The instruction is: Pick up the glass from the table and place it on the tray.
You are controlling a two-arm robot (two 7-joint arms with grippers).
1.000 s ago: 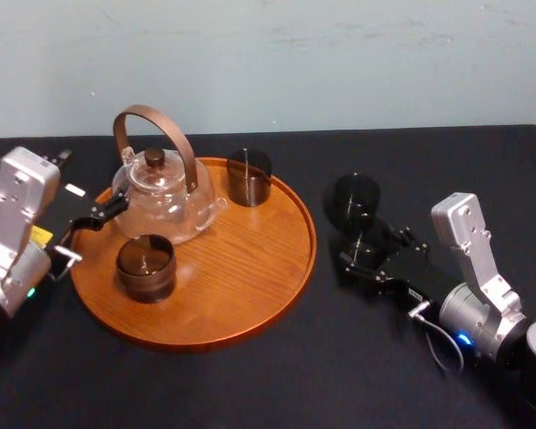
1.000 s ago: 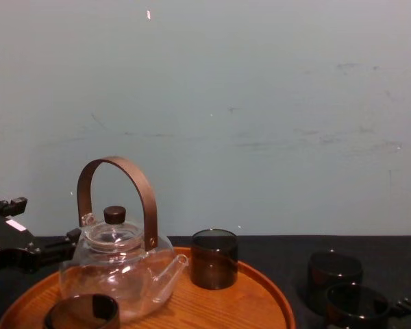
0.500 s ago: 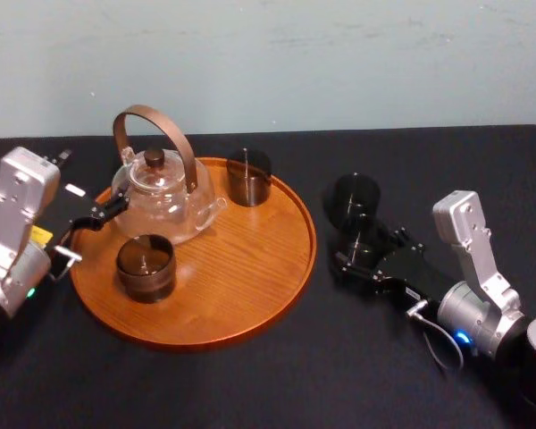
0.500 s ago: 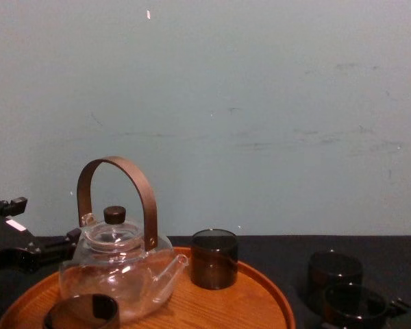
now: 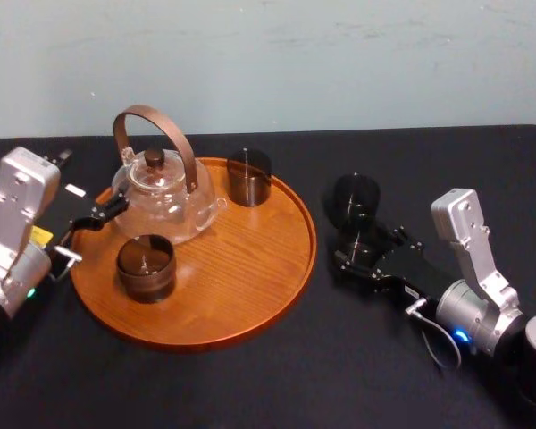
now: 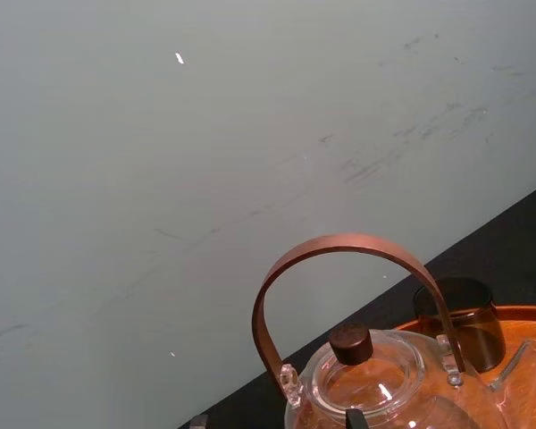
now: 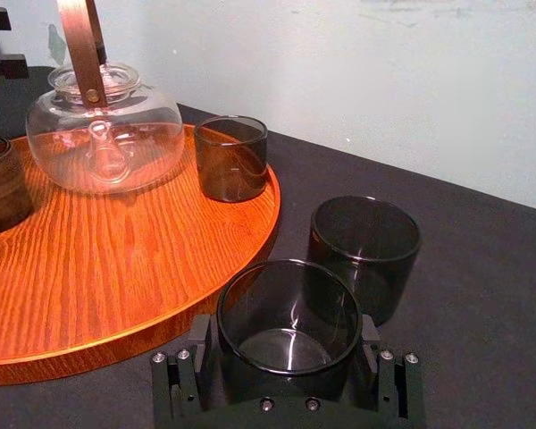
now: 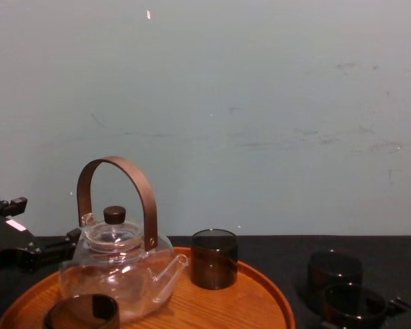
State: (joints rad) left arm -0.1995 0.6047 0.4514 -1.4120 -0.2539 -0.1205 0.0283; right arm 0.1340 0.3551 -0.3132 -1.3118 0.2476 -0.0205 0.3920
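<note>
Two dark smoked glasses stand on the black table (image 5: pixel 250 384), right of the round wooden tray (image 5: pixel 250 295). The nearer glass (image 7: pixel 288 317) sits between the fingers of my right gripper (image 7: pixel 286 338), which stays open around it low over the table; the same glass (image 5: pixel 355 243) shows from above and low in the chest view (image 8: pixel 354 305). The farther glass (image 5: pixel 354 198) stands free just behind it (image 7: pixel 364 250). My left gripper (image 5: pixel 94 214) rests idle at the tray's left edge, beside the teapot.
On the tray stand a glass teapot (image 5: pixel 165 192) with a brown hoop handle, a dark glass (image 5: pixel 249 176) at the back and a brown cup (image 5: pixel 146 266) in front. The tray's front right is bare wood.
My right gripper has slid a little toward the tray, still open around the nearer glass. The left arm has not moved.
</note>
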